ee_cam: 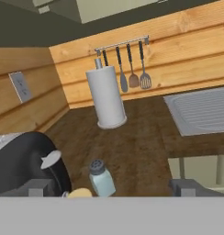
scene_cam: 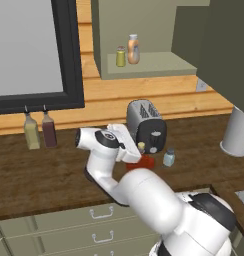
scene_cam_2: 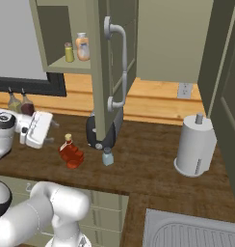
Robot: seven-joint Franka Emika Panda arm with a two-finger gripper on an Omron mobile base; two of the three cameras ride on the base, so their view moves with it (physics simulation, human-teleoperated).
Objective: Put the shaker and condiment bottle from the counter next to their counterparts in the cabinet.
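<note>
the gripper is standing with jaws wide apart and empty, lining up on the condiment bottle, whose cork is sitting between the tips; next move: advance and close. the shaker is just beyond the jaws on the counter. the cabinet, above, is hanging open with their counterparts.

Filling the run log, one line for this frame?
gripper: open, empty | red bottle, shaker: on counter | cabinet: open
</note>
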